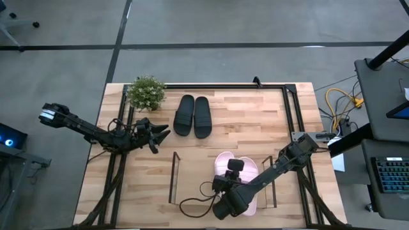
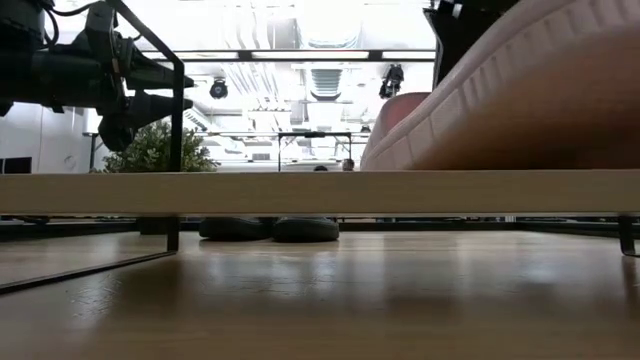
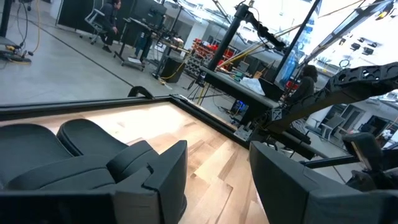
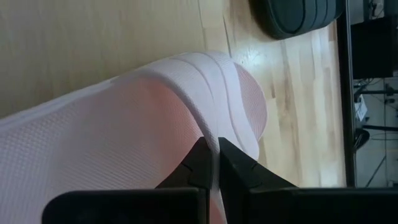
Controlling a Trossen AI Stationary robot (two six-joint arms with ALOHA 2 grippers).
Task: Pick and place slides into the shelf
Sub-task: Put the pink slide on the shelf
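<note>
Two pale pink slides [image 1: 246, 167] lie side by side on the low wood shelf [image 2: 250, 191], toward its right end. My right gripper [image 1: 234, 171] is over them, shut on the nearer one [image 4: 124, 124]. The black pair [image 1: 192, 115] rests sole-down on the tabletop, toward its far edge. My left gripper [image 1: 158, 135] hovers open just left of the black pair; in the left wrist view the black slides [image 3: 68, 155] lie just ahead of that gripper [image 3: 217, 186]. My right gripper pinches the pink slide's broad strap at its edge [image 4: 216, 127] between the two fingertips [image 4: 200, 163], coming from above and slanting from the table's right. The slide's sole [image 2: 520, 150] sits on the shelf board.
A small potted plant [image 1: 146, 92] stands at the table's far left corner, close to the left arm. Thin dark upright frames [image 1: 173, 177] mark the shelf's ends. A dark rail [image 1: 223, 85] runs along the table's far edge. Bare wood lies between the black pair and the shelf.
</note>
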